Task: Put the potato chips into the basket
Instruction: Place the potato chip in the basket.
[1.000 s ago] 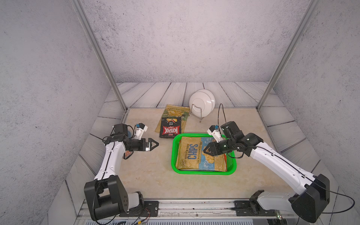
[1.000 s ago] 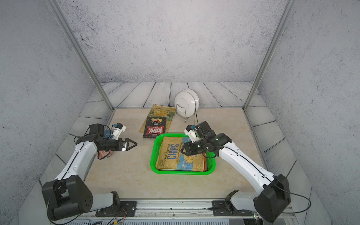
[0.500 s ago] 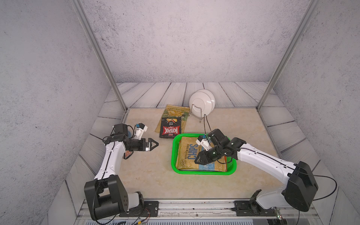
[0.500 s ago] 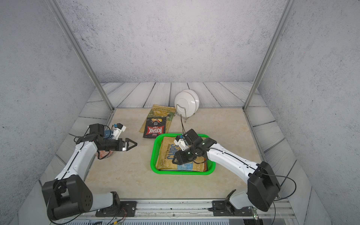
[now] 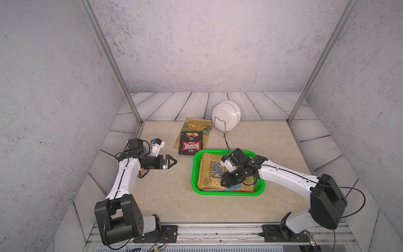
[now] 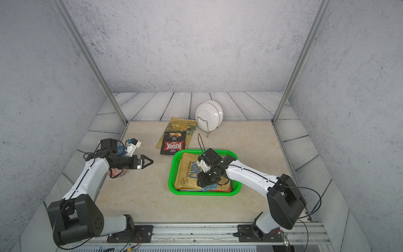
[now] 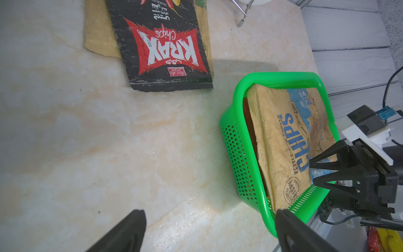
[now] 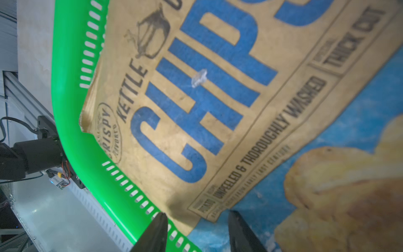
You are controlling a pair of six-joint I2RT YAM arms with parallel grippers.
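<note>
With the CHIPS bag [image 5: 212, 172] lying in the basket [image 5: 194, 172], the right gripper [image 7: 312, 172] is hovering over it, jaws parted and empty, probably needing a straight lift before the left one reaches for the Krax bag [image 5: 192, 144].

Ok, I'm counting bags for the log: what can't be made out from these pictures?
- Bags under the CHIPS bag in the basket: it covers them; only orange and blue edges show in a top view.
- Tan bag under the Krax bag: partly covered, brand unreadable.
- Reddish packet beneath the left arm: the arm hides most of it.
</note>
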